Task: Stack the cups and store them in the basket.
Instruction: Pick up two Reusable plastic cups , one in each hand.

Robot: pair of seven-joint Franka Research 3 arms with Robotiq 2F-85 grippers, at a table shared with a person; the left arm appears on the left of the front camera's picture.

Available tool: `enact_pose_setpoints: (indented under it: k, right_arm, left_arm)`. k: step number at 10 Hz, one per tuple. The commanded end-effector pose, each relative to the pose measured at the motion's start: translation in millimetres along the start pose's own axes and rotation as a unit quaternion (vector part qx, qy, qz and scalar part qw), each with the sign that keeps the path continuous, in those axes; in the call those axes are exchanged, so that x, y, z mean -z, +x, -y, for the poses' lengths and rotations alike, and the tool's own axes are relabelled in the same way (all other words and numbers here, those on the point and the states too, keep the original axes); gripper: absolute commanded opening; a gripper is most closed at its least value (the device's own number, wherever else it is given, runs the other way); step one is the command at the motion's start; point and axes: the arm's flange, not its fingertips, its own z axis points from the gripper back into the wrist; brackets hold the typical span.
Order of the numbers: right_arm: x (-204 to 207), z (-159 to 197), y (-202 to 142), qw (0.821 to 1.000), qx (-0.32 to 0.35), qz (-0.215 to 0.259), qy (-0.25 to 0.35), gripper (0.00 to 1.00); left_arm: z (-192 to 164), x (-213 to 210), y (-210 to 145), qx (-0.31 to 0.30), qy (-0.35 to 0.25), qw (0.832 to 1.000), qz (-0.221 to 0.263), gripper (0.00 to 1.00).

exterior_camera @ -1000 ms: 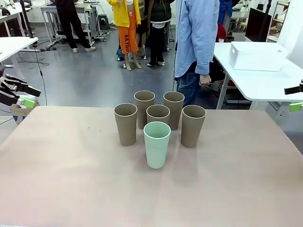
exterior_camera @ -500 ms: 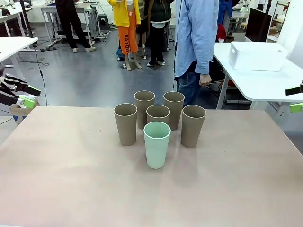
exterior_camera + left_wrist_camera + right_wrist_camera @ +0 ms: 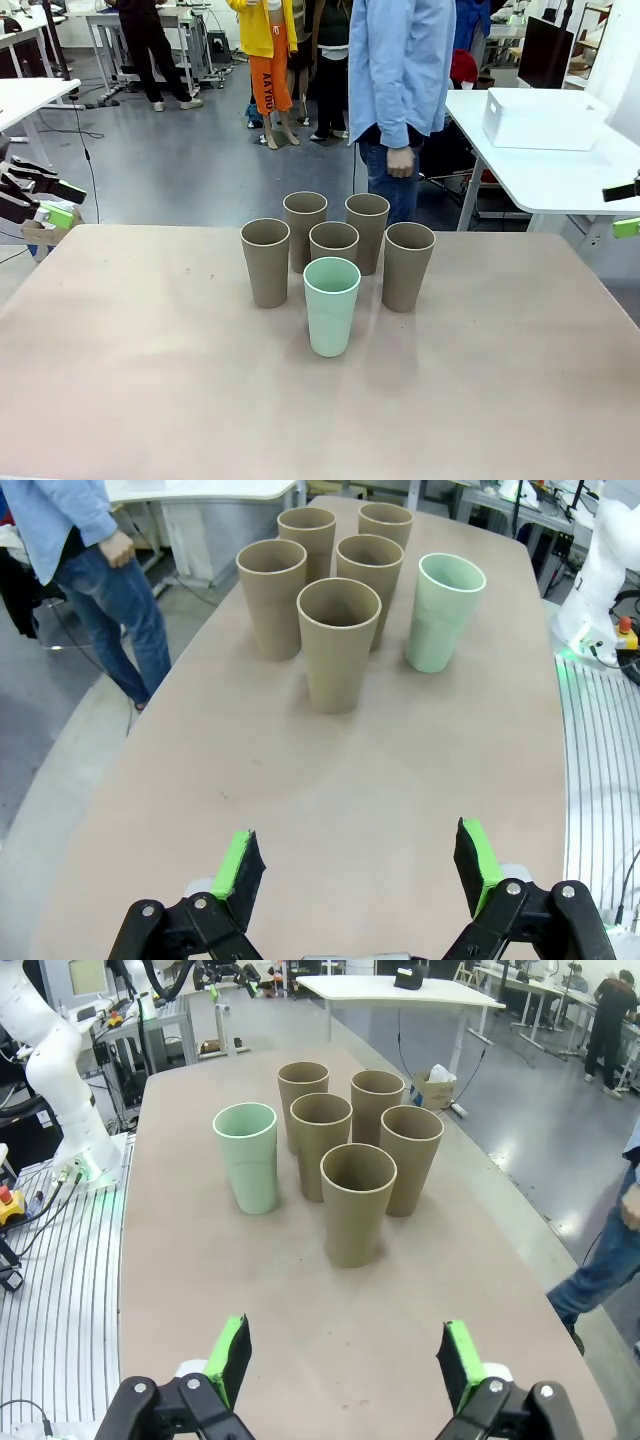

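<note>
- Front view: six cups stand upright in a tight cluster mid-table. The mint cup (image 3: 332, 305) is nearest the camera, and the five tan cups (image 3: 265, 262) fan behind it from 10 to 2 o'clock. The white basket (image 3: 543, 118) sits on a separate side table (image 3: 540, 185) at 2 o'clock, well apart from the cups. The left gripper (image 3: 62, 202) waits at 9 o'clock and the right gripper (image 3: 612, 209) at 3 o'clock. Their spread is hard to read from here.
- Left wrist view: the left gripper's green pads (image 3: 240, 865) are spread wide, holding nothing, over the bare table (image 3: 330, 780). The cups stand at 12 o'clock. This view looks into their mouths: each is empty and none is nested. They look light, stiff and matte, so probably not slippery.
- Right wrist view: the right gripper's pads (image 3: 232, 1352) are also spread wide and empty. A tan cup is nearest, with the mint cup at 11 o'clock. The taper shows here, so a pinch across the wall just under the rim seems safest. The cups are tall and could tip.
</note>
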Motion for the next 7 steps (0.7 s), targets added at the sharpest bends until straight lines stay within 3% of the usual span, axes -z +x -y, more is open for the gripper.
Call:
enact_pose_setpoints:
  k: [1,7]
  right_arm:
    - [0.5,4.4,-0.4,1.0,-0.014,0.014,-0.001,1.0]
    - [0.5,4.4,-0.4,1.0,-0.014,0.014,-0.001,1.0]
  left_arm:
    - [0.1,-1.1,0.3,0.009,-0.001,1.0,0.012,1.0]
    - [0.1,-1.1,0.3,0.009,-0.001,1.0,0.012,1.0]
